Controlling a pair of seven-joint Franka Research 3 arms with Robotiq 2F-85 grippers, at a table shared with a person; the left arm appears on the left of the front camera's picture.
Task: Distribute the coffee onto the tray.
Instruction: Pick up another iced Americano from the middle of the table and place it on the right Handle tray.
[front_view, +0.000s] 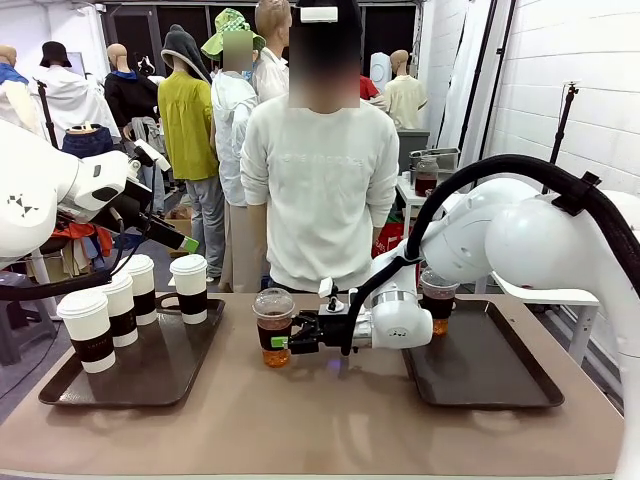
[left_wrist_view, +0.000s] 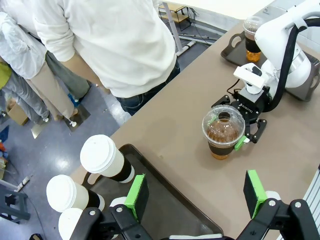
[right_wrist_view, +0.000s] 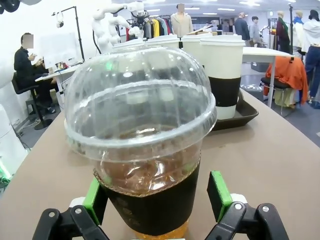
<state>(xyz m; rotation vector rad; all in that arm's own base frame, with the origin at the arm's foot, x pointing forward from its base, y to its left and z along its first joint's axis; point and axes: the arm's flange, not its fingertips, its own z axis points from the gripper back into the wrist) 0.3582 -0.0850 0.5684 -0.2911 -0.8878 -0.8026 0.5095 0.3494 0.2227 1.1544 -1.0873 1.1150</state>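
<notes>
One clear dome-lidded cup of amber coffee (front_view: 273, 312) (left_wrist_view: 223, 131) (right_wrist_view: 142, 130) stands on the bare table between the two trays. My right gripper (front_view: 280, 343) (left_wrist_view: 239, 131) (right_wrist_view: 156, 200) is open with a green pad on each side of the cup's dark sleeve; a small gap shows at one pad. A second clear cup (front_view: 437, 300) (left_wrist_view: 252, 36) stands on the right tray (front_view: 500, 375), partly behind my right arm. Several white paper cups with brown sleeves (front_view: 189, 287) (left_wrist_view: 102, 157) (right_wrist_view: 222, 65) stand on the left tray (front_view: 150, 375) (left_wrist_view: 167, 200). My left gripper (front_view: 185, 243) (left_wrist_view: 195, 195) hangs open above that tray, holding nothing.
A person in a white sweatshirt (front_view: 320, 195) (left_wrist_view: 120, 45) stands at the table's far edge, hands out of sight. Bare tabletop (front_view: 320, 420) lies between the trays and toward the near edge. My right arm (front_view: 500, 240) reaches across the right tray.
</notes>
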